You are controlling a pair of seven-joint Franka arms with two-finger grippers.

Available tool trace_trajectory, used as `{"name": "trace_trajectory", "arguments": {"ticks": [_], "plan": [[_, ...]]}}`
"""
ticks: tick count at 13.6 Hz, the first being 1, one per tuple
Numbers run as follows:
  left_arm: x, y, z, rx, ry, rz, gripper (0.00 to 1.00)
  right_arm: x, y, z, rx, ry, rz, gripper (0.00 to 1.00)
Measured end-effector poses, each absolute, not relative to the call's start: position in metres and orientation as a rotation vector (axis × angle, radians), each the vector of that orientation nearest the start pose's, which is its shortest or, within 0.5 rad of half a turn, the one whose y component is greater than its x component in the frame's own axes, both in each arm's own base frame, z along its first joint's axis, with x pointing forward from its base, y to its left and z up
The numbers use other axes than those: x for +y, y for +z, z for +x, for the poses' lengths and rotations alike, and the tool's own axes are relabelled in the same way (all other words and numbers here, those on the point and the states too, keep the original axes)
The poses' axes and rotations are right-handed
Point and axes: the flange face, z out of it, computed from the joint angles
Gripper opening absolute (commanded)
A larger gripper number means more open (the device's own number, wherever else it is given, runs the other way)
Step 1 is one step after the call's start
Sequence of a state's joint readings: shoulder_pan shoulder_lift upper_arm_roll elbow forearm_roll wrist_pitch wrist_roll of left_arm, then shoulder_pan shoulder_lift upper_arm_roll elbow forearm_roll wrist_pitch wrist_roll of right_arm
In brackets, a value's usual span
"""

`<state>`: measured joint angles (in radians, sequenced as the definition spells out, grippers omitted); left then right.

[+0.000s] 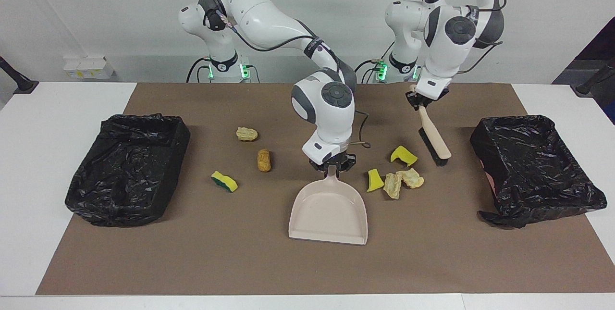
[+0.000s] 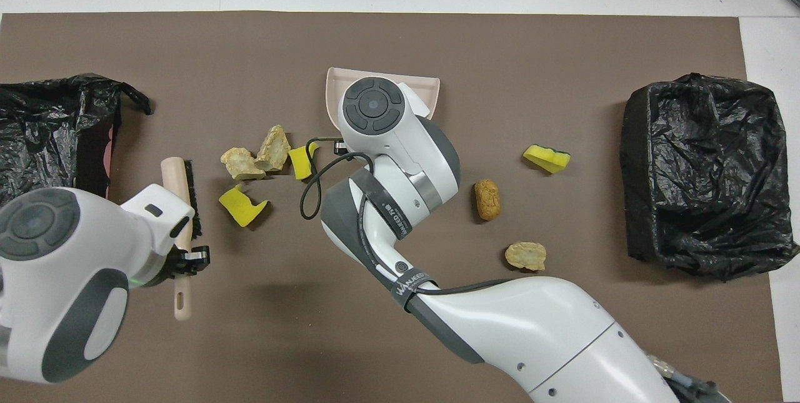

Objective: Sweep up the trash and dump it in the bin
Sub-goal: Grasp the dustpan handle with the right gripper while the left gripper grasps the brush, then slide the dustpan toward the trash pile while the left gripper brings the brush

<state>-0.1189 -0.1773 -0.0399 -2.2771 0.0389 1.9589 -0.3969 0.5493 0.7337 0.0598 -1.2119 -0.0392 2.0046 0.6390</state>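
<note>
The beige dustpan (image 1: 328, 211) lies flat mid-mat, and my right gripper (image 1: 331, 166) is shut on its handle; from overhead the wrist hides that grip and only the pan's rim (image 2: 431, 87) shows. My left gripper (image 1: 423, 101) is shut on a wooden brush (image 1: 435, 142), which hangs tilted with its black bristles low beside a yellow sponge piece (image 1: 403, 155). Several trash bits lie loose: a yellow piece (image 1: 374, 179) and two tan lumps (image 1: 393, 185) beside the pan, an orange-brown lump (image 1: 264, 160), a tan lump (image 1: 246, 133) and a green-backed sponge (image 1: 224, 181).
A black-lined bin (image 1: 127, 168) stands at the right arm's end of the brown mat (image 1: 240, 262). A second bin (image 1: 533, 168) stands at the left arm's end. The right arm stretches low over the mat's middle.
</note>
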Motion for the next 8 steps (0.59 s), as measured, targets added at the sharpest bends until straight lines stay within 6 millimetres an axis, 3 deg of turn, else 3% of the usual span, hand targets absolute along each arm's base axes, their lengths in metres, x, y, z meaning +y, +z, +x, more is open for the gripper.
{"name": "trace_trajectory", "arguments": {"ticks": [3,8], "plan": [[-0.068,0.407,0.473,-0.401,0.205,-3.05,0.0,0.405,0.354,0.636,-0.097,-0.087,-3.101,0.0],[-0.077,0.398,0.476,-0.509,0.227,-3.068,0.0,0.402,0.365,0.63,-0.504,-0.041,-3.087,0.0]]}}
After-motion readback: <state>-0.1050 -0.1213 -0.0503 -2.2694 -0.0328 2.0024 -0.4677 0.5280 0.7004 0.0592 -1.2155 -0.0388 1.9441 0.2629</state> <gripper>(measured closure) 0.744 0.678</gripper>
